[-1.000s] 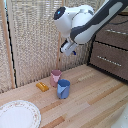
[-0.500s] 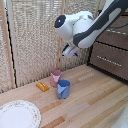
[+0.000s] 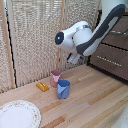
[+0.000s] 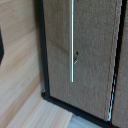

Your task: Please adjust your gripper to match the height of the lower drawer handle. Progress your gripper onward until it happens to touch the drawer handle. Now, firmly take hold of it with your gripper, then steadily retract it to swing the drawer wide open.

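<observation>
The wooden table (image 3: 95, 97) filled the lower part of the exterior view, and a woven reed screen (image 3: 35, 35) stood behind it. At the exterior view's right sat the dark-framed cabinet (image 3: 92, 61), its two fronts stacked one over the other, probably set at the table's edge so the arm could reach it head-on. The white arm (image 3: 87, 37) swept down from the upper right in front of the cabinet, hiding much of the upper front. The drawer (image 3: 112, 62), the lower of the two, lay close above the tabletop, and the lower drawer handle (image 3: 109, 62) ran across it as a thin pale bar, its long axis level and following the front's width; in the wrist view the same bar (image 4: 72, 45) appeared as a straight bright line on the brown panel (image 4: 95, 55), facing the camera, which suggested the wrist was already aimed at it. The gripper (image 3: 73, 58) hung below the arm's rounded head, well apart from the handle and holding nothing that showed; its fingers stood wide open. Nearer the viewer rested a patterned plate (image 3: 17, 114), a blue cup (image 3: 63, 89), a pink cup (image 3: 55, 77) just behind it, and a small orange block (image 3: 42, 86).
</observation>
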Robot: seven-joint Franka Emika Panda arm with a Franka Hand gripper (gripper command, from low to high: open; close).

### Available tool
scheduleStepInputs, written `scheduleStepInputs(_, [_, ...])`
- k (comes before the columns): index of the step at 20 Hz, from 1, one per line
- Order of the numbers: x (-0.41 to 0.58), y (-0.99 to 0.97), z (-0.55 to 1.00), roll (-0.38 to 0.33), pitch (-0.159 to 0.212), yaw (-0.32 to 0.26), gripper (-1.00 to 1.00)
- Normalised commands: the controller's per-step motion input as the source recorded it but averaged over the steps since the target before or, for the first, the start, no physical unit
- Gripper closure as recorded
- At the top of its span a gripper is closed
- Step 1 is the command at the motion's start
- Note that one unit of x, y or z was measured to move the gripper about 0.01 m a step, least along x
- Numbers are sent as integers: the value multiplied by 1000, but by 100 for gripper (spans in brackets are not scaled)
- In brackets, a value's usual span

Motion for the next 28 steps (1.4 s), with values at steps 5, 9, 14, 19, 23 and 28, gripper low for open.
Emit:
scheduleStepInputs(5, [-27,-451,-285,-151,0,139,-100])
scheduleStepInputs(9, [-85,-553,-188,-97,0,140,-100])
scheduleStepInputs(14, [-109,-606,-215,-97,0,139,-100])
scheduleStepInputs(19, [-46,-637,-266,-98,9,135,-100])
scheduleStepInputs(23, [-76,-619,-201,-126,-1,105,-100])
scheduleStepInputs(28, [-183,-561,11,-206,-22,62,-100])
